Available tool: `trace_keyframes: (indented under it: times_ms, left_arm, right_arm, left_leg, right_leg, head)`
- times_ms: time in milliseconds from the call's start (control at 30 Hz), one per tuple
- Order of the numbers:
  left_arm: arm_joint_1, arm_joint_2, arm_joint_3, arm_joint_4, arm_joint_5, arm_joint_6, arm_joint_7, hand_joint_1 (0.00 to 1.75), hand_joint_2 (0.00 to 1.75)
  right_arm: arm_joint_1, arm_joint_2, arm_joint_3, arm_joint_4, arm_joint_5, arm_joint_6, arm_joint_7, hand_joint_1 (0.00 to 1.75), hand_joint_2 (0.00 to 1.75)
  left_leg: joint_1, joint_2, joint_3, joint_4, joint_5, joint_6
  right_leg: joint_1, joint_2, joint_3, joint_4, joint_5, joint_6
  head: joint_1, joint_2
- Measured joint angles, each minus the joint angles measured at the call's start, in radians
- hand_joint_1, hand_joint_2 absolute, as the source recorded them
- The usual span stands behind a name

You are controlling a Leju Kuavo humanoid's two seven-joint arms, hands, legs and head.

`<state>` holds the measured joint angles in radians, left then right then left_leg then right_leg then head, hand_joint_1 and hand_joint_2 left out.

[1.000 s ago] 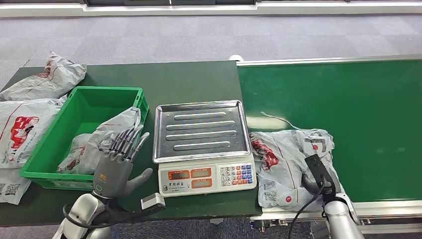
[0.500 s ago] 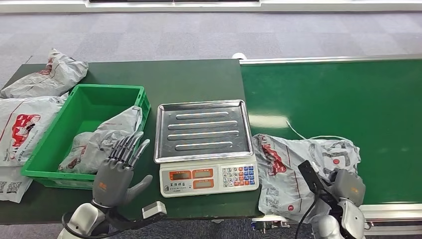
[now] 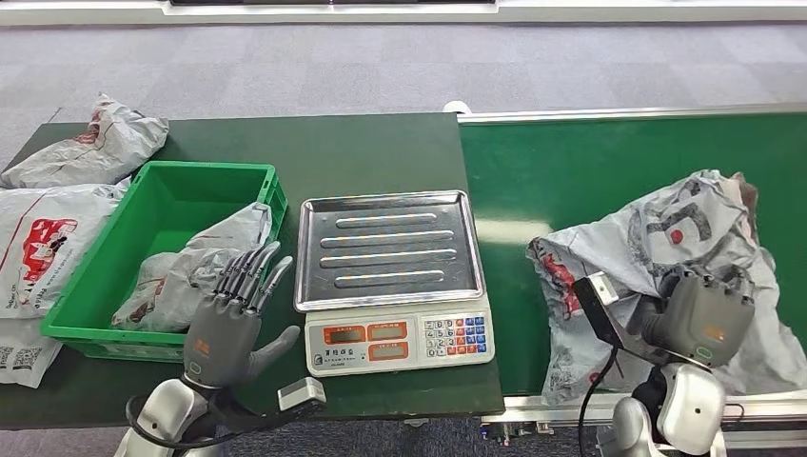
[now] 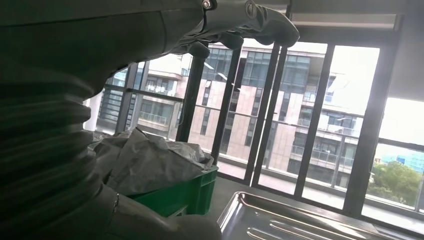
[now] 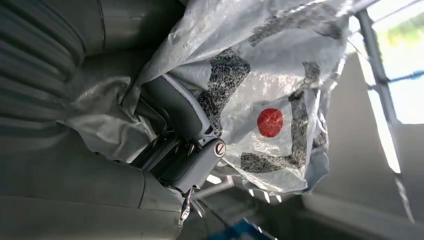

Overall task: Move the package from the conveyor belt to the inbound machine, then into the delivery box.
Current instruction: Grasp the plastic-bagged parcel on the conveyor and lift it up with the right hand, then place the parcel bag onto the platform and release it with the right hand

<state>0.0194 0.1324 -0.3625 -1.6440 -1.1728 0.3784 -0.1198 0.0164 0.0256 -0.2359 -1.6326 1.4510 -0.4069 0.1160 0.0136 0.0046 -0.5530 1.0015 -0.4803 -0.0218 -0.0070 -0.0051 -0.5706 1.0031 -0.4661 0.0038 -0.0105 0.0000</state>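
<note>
The right hand [image 3: 702,319] grips the grey package [image 3: 666,238] above the conveyor belt [image 3: 590,171]; the left hand [image 3: 228,319] hovers with fingers spread beside the scale [image 3: 390,276].

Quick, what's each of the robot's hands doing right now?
Left hand: open, fingers spread, holding nothing, in front of the green bin.
Right hand: closed on the grey package, lifting it off the conveyor belt.

Right hand [image 3: 702,319] grips the grey package [image 3: 666,238] right of the scale [image 3: 390,276]; left hand [image 3: 228,319] spread open beside the green bin [image 3: 143,248].
</note>
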Motion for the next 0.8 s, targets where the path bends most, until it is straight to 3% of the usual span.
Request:
trace_keyframes:
  times_ms: [433, 600, 800]
  left_arm:
    - [-0.025, -0.041, -0.001, 0.028, 0.007, 0.019, -0.015, 0.00, 1.75]
    - [-0.027, -0.051, -0.002, 0.037, 0.006, 0.025, -0.016, 0.00, 1.75]
    - [-0.041, -0.079, -0.007, 0.051, 0.011, 0.037, -0.023, 0.00, 1.75]
  right_arm:
    - [-0.238, -0.047, 0.295, -0.008, -0.035, -0.076, -0.065, 1.75, 1.75]
    - [-0.297, -0.051, 0.361, 0.010, -0.070, -0.089, -0.100, 1.75, 1.75]
    - [-0.483, -0.010, 0.525, 0.062, -0.185, -0.064, -0.170, 1.75, 1.75]
  left_leg:
    - [0.000, 0.001, 0.000, 0.000, 0.002, -0.001]
    - [0.000, 0.000, -0.002, 0.000, 0.002, -0.001]
    - [0.000, 0.004, -0.003, 0.000, 0.004, -0.002]
  right_leg:
    - [0.000, 0.002, -0.001, 0.001, 0.001, 0.000]
    - [0.000, 0.001, -0.001, 0.001, 0.001, 0.000]
    - [0.000, 0.004, -0.004, 0.002, 0.003, -0.002]
  head:
    - [0.000, 0.000]
    - [0.000, 0.000]
    - [0.000, 0.000]
